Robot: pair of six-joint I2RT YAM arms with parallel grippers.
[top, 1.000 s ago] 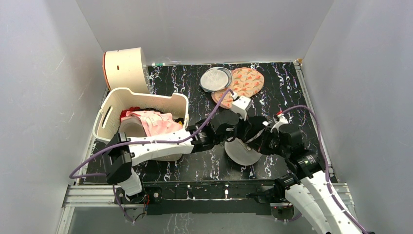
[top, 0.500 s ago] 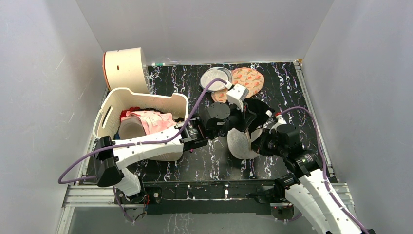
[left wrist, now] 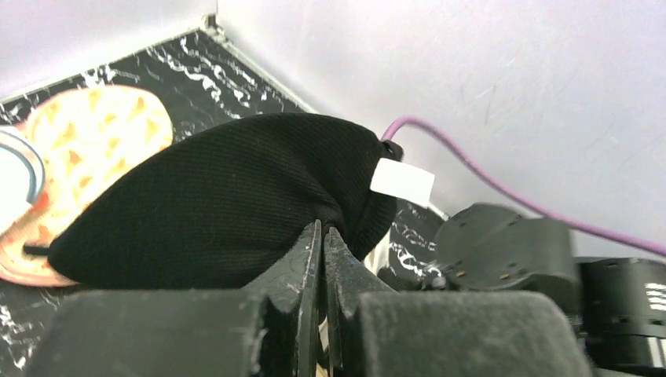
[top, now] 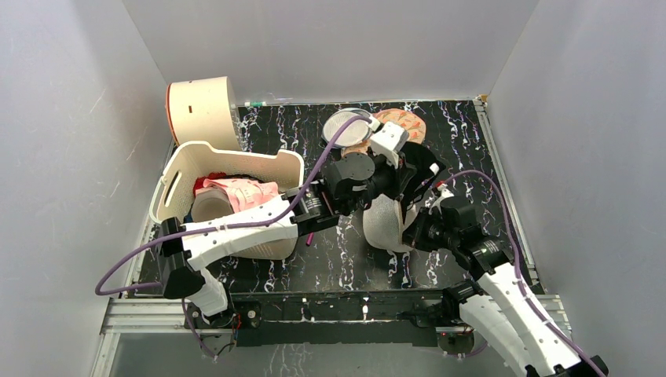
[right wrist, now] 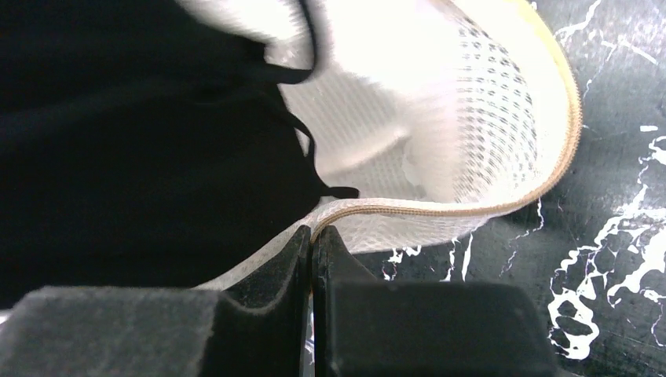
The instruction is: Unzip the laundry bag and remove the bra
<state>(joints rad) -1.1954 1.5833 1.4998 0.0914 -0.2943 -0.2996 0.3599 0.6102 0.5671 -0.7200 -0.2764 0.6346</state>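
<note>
The beige mesh laundry bag [top: 383,224] stands open on the black table, its rim zipper [right wrist: 440,210] undone. My right gripper [right wrist: 314,232] is shut on the bag's zipper rim; in the top view it [top: 414,228] sits at the bag's right side. My left gripper [left wrist: 323,229] is shut on a black bra [left wrist: 220,196] with a white label [left wrist: 401,179]. It holds the bra above the bag's mouth [top: 415,169]. The bra's lower part and thin strap [right wrist: 141,141] still reach into the bag. The garment from the bag is black, not pink.
A white basket [top: 177,169] at left holds a pink printed garment [top: 245,195] and other clothes. A cream round container [top: 200,110] stands behind it. A grey round mesh pouch [top: 345,126] and an orange-patterned pouch [top: 407,124] lie at the back.
My left gripper has risen, drawing the black bra up out of the bag. The bag has tipped up and opened wider while my right gripper keeps hold of its rim.
</note>
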